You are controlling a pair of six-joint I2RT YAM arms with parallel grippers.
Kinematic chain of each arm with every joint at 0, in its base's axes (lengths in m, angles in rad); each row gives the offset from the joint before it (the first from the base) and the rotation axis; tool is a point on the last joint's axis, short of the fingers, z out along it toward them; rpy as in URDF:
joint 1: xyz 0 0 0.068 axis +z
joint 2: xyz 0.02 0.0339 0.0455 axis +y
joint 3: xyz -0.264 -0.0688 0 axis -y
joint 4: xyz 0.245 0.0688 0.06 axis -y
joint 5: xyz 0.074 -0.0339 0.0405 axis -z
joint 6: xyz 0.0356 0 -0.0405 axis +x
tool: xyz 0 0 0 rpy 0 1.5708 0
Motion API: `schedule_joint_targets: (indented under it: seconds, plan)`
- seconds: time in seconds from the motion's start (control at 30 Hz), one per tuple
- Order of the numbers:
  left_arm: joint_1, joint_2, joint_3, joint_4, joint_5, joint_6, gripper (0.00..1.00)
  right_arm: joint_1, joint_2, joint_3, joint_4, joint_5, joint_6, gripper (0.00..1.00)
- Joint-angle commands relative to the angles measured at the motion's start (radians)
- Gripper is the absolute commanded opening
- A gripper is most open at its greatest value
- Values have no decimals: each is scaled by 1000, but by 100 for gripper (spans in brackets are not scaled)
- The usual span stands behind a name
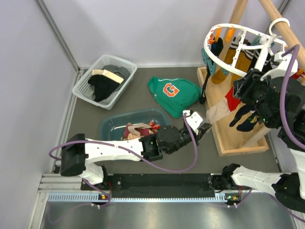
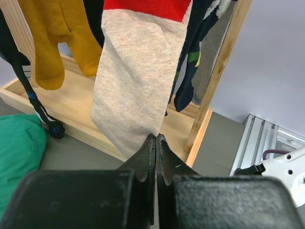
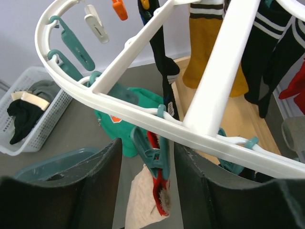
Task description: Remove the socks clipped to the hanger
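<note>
A blue tub (image 1: 110, 128) on the grey surface (image 1: 143, 102) holds a heap of loose socks (image 1: 140, 130), maroon and tan among them. Behind it, a white basket (image 1: 86, 85) contains dark clothes and a cream piece. A green sweatshirt (image 1: 174, 93) lies between the two and the wooden tray (image 1: 243, 150). Over the tray hang mustard, black and striped socks, clipped to the white hanger (image 3: 214, 86).

The left pincer (image 2: 156, 139) is pressed together, pinching the toe edge of a grey-and-red sock (image 2: 138, 86) that hangs above the tray's left rim. The right pincer (image 3: 147, 148) is up at the hanger's rim, its fingers spread to either side of a teal clip (image 3: 151, 151) that grips that sock's top.
</note>
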Motion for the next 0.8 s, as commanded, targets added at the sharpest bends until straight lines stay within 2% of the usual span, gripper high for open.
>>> schedule_joint_targets:
  seconds: [0.0,0.23,0.4,0.5,0.63,0.7,0.77]
  plan:
    - [-6,-27,10,18,-12,15,0,2,1,16,53,-17,6,47]
    - [-14,-32,6,18,-13,14,0,2,18,14,47,52,-4,46]
    - [-17,-32,4,18,-18,17,0,3,32,20,52,59,-15,39]
    - [-20,-38,0,20,-24,20,0,5,32,19,56,68,-20,28]
    - [-21,-44,-10,21,-30,20,0,3,29,12,59,83,-23,7]
    - [-21,-49,-17,24,-36,18,0,3,23,6,70,85,-24,1]
    - [-21,-53,-26,27,-41,18,0,3,17,0,73,85,-24,0]
